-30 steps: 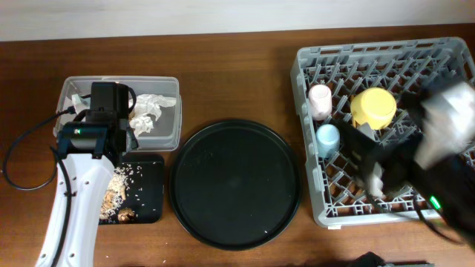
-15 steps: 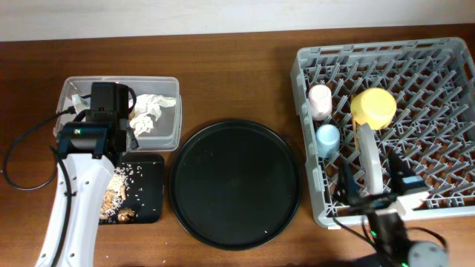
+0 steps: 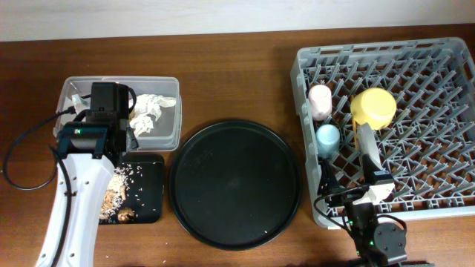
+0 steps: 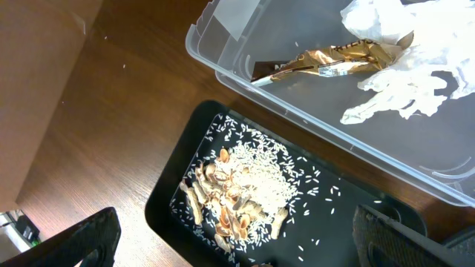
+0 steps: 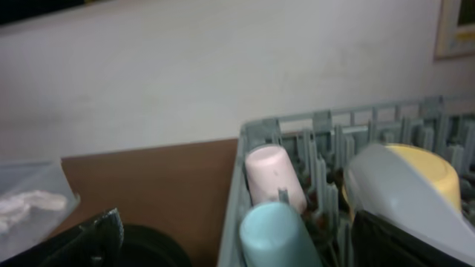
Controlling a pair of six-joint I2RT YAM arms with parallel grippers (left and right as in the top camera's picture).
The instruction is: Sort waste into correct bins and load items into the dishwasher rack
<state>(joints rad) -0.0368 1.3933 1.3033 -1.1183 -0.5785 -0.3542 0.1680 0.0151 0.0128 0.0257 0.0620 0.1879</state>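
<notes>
Grey plastic dishwasher rack, square with a lattice of upright pegs, is sitting at 3 o'clock on the brown wooden surface. Pegs are doing the holding. Pink cup and light-blue cup, both smooth and rounded, are leaning between pegs along the rack's 9 o'clock edge. Glossy yellow bowl is resting at 3 o'clock of the pink cup. Pale grey-white plate is standing on edge in a peg row at 6 o'clock of the bowl, probably so it is not sliding. Wooden chopstick is showing beside the plate and bowl. Right hand is hovering at the rack's 6 o'clock edge, jaws spread wide, gripping nothing.

Clear plastic tub at 9 o'clock is holding the dry waste: crumpled white paper, soft and creased, and a shiny brown wrapper, twisted flat. Shallow black tray, just beside the tub at its 6 o'clock side, is carrying beige crumbly food scraps with loose rice-like grains. Food is being kept apart from dry stuff, I am judging. Left hand is hanging over the tray and tub edge, fingers wide apart, empty. Big round black tray, matte with a raised rim, is lying between bins and rack. Sorting and loading are looking close to finished.
</notes>
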